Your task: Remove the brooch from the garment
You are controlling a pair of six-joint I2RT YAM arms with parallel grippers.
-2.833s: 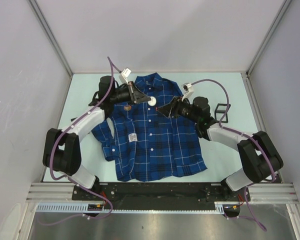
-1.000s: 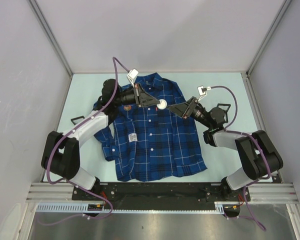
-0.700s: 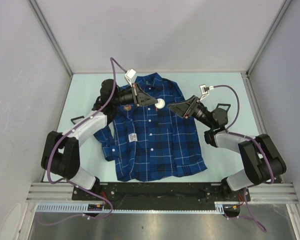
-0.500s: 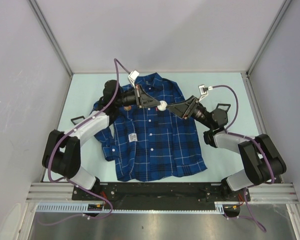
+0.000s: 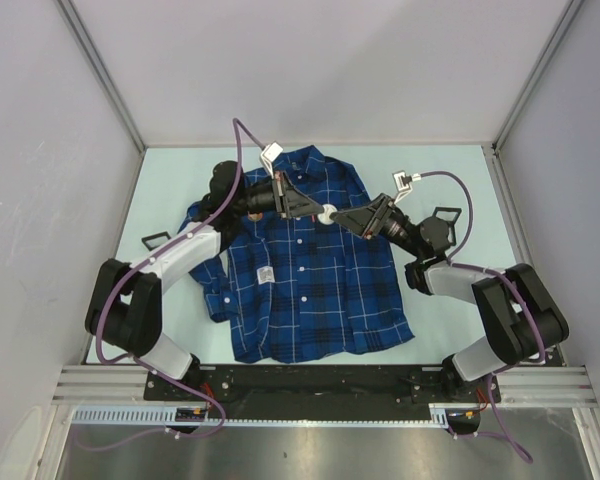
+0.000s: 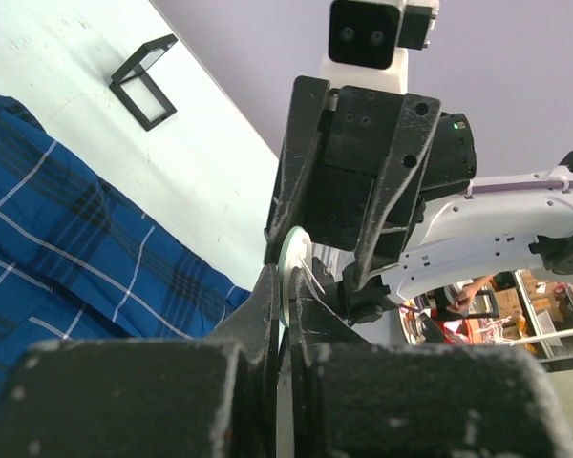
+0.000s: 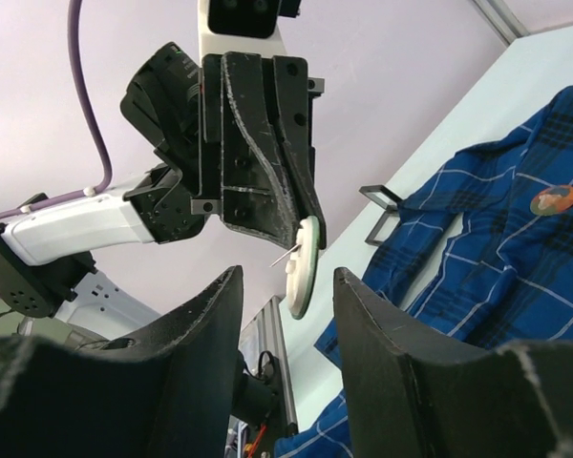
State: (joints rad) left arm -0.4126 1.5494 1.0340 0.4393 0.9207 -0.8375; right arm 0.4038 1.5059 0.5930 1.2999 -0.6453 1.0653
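**Left gripper** point(image 5: 313, 209): shut hard on the rim of the brooch point(image 7: 304, 262). The brooch is a white disc held on edge, and its pin stands free of the back.

**Brooch position:** in the air above the upper chest of the shirt point(image 5: 300, 290), just right of the button line. It does not touch the shirt, and no cloth hangs from the pin.

**Right gripper** point(image 5: 344, 217): jaws partly open, one finger on each side of the disc. Its own wrist view shows a gap on both sides, so it holds nothing.

**Other finding:** an orange badge point(image 7: 554, 199) sits flat on the shirt's chest. It shows in the right wrist view and the top view.

**Step in hand (assessment):** the white brooch appears to be already detached, and this moment reads as a handover from left to right.

**Next move (assessment):**
- The right jaws should close squarely on the disc's faces, clear of the pin.
- The left gripper should let go only once that grip is firm; an early release would likely drop the disc back onto the shirt.

**Change noted:**
- Nearly three seconds ago the left gripper held the brooch nearer the shirt's collar, and the right gripper stood off above the shirt's right shoulder.
- One second ago there was open space between the disc and the right fingers.
- That space is now closed, and the fingers bracket the disc.
- The shirt lies as it did.
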